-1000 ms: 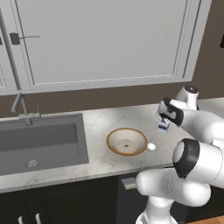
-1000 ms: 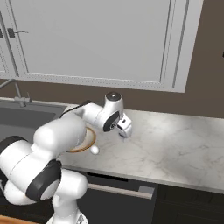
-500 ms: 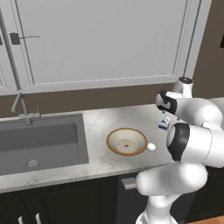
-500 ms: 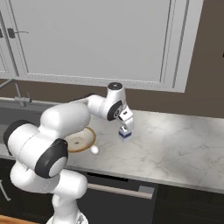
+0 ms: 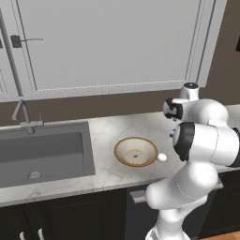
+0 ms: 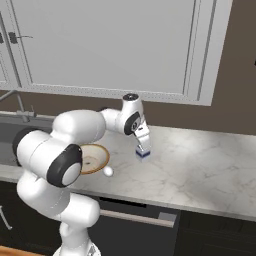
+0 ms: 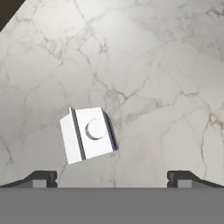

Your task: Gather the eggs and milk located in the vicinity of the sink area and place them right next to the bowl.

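Note:
The milk (image 6: 144,151), a small white carton with a blue band, stands upright on the marble counter just right of the bowl (image 6: 98,153). From above, its gable top (image 7: 87,140) lies left of centre, below my fingertips (image 7: 41,177). My gripper (image 6: 139,134) hovers just above the carton, open, with nothing between its jaws. One egg (image 5: 162,157) rests on the counter against the right side of the cream bowl (image 5: 126,149); it also lies at the bowl's front right (image 6: 108,171). The sink area (image 5: 47,150) is at the far left.
A tall thin faucet (image 5: 21,110) rises behind the basin. White wall cabinets (image 5: 112,42) hang over the counter. Bare marble counter (image 6: 200,170) stretches to the right of the milk. Dark base cabinets run below the counter edge.
My hand has lifted up and away from the milk, which stays standing on the counter beside the bowl. The jaws stayed open. Bowl and egg have not moved.

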Robot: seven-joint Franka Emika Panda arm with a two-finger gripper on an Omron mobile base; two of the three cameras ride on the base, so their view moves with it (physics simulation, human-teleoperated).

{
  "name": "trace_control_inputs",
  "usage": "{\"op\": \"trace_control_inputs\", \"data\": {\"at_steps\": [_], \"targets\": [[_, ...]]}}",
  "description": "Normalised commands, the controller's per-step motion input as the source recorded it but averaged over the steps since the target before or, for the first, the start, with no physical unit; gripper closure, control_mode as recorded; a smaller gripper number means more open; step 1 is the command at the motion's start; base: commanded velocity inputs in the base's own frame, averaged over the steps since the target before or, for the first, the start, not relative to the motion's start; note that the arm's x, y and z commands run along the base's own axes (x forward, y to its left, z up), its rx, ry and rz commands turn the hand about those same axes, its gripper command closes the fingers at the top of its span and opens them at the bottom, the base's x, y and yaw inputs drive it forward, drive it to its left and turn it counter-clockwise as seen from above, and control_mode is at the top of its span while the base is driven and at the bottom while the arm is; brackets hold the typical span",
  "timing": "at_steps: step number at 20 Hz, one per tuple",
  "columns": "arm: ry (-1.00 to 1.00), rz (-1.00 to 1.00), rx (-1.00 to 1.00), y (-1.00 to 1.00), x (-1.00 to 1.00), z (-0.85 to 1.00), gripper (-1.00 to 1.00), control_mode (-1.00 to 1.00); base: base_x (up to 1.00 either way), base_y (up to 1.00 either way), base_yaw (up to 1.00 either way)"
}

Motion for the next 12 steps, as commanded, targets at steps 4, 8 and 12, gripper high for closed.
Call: {"op": "trace_control_inputs", "data": {"at_steps": [4, 8, 12], "targets": [[0.00, -0.08, 0.03, -0.01, 0.00, -0.16, -1.00, -1.00, 0.00, 0.00, 0.00], [0.00, 0.03, 0.00, -0.06, 0.00, 0.00, -1.00, -1.00, 0.00, 0.00, 0.00], [0.00, 0.17, 0.00, -0.14, 0.00, 0.00, -1.00, -1.00, 0.00, 0.00, 0.00]]}}
